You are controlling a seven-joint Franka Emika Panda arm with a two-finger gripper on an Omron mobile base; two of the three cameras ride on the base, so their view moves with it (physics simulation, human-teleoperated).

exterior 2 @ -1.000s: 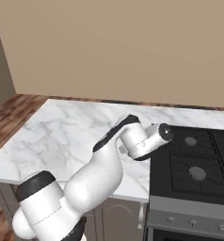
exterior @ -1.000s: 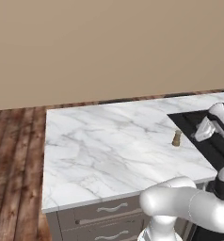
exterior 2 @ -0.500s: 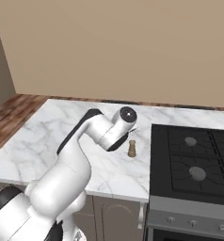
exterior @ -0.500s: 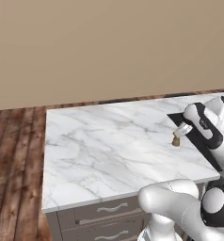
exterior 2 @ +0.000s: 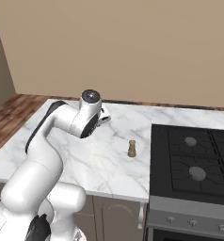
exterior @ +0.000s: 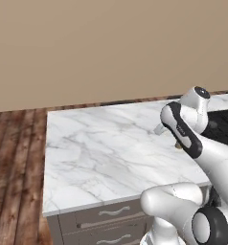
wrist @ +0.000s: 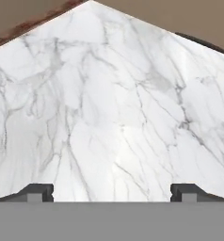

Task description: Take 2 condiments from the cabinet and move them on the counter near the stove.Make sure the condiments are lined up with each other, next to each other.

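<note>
Your end effector (wrist: 111,193) is released, tips wide apart w/ nothing between them, hanging over bare marble of the table (exterior 2: 109,155). Past it, toward the stove (exterior 2: 194,160), the tan shaker (exterior 2: 132,148) stands upright on the table, well apart from the end effector and near the cooktop's edge. In the left base view the arm hides most of the shaker; only its foot peeks out just beside the forearm. Farthest from the end effector: beige wall (exterior 2: 132,47).
</note>
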